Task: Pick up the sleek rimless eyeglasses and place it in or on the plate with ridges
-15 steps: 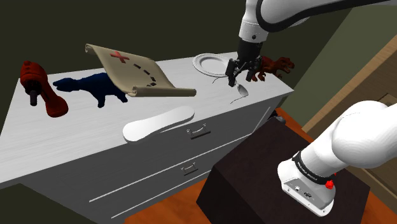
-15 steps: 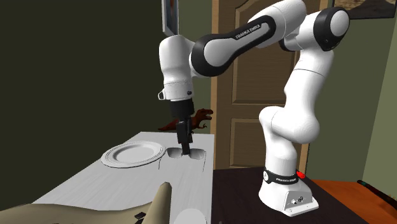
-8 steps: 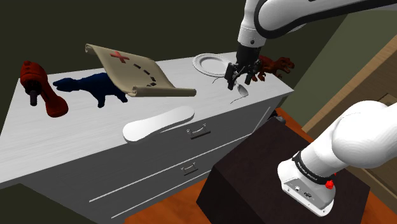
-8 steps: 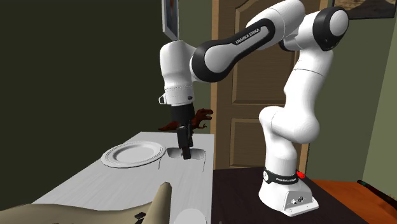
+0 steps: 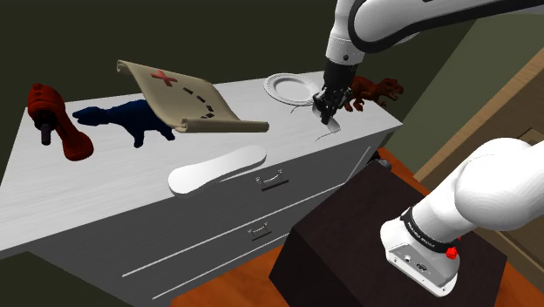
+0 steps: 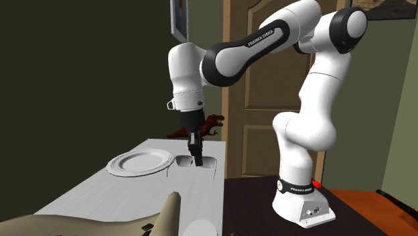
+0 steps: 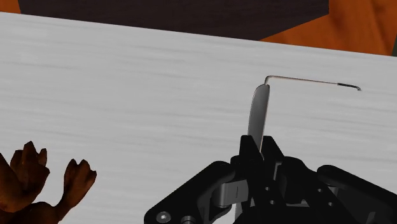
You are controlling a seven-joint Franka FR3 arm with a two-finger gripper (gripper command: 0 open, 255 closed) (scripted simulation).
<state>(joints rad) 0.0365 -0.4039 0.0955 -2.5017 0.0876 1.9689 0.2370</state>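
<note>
Eyeglasses (image 7: 257, 114): now pinches their lens between fingers (image 7: 247, 156) spread a second ago, apparently firmly, so can lift toward plate (image 5: 272, 86).

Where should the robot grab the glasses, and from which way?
Grab the glasses by a lens, from straight above. The lens stands on edge, thin and flat, so the gripper fits over it and is shut on it that way. The wiry side arm would pinch poorly.

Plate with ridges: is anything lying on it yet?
Nothing lies on the plate; its centre is bare. The eyeglasses are beside it, clasped in the claw. In the shoulder view the claw covers part of the plate's rim.
</note>
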